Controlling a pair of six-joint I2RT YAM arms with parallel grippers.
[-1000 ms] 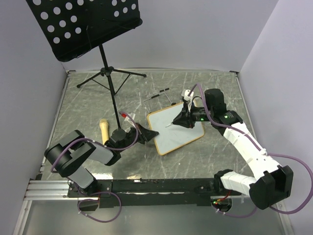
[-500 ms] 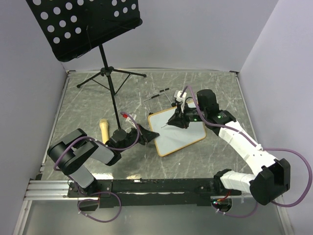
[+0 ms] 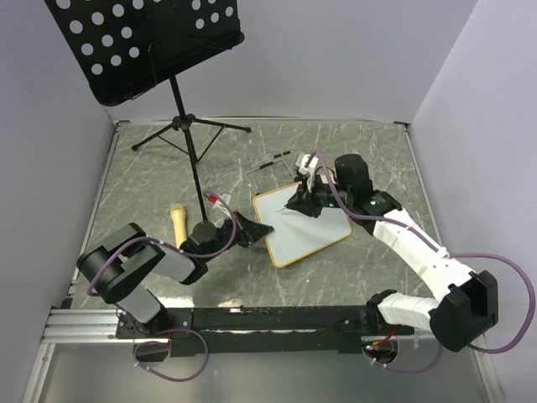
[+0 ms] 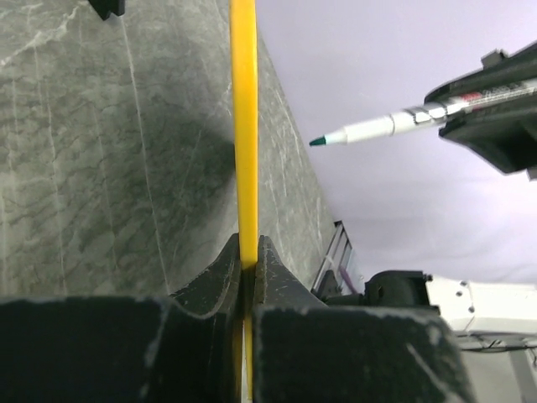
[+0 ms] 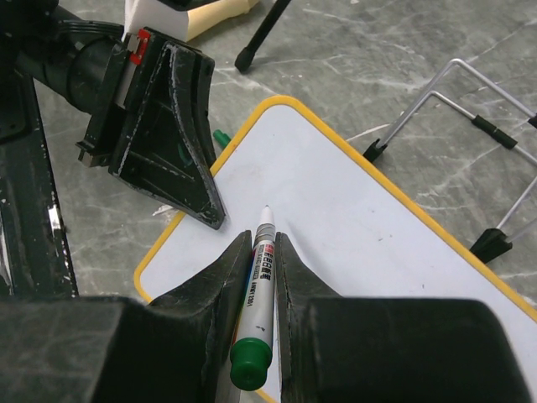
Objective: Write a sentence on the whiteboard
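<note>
- Right gripper (image 5: 256,243): jaws drawn narrow and clamped on a white-barrelled marker with a green end cap (image 5: 258,290). The barrel lies along the fingers with the writing tip projecting forward — a hold that aims the tip at the writing surface.
- Marker tip: poised over the left part of the small rectangular whiteboard with a yellow-tan frame and rounded corners (image 5: 361,227). In the left wrist view the tip stands apart from the board, so there is no contact.
- Left gripper (image 4: 246,252): jaws closed on the frame at the whiteboard's left edge, with the frame pinched between the two fingertips. Judged purpose: to steady the board against the push of the marker.
- Whiteboard location: held up above the grey marbled tabletop (image 3: 134,193), near the middle, between the two grippers and turned at an angle to the table edges. Whether it is held quite level cannot be told. The white face shows no marks — by this evidence the sentence is not yet begun.
- Next step, judged: lower the tip to the face near the clamped edge and form the first letter. Too much pressure could shift the board in the left grip.
- Containers: none in view. The nearest holder is a bare metal wire stand with black tips (image 5: 457,92), just beyond the board's far edge. Nothing rests in it.
- Surroundings: a black perforated music stand on a tripod (image 3: 143,42) at the far left, and a tan microphone-shaped object (image 3: 178,220) beside the left arm. Both are apart from the board.
</note>
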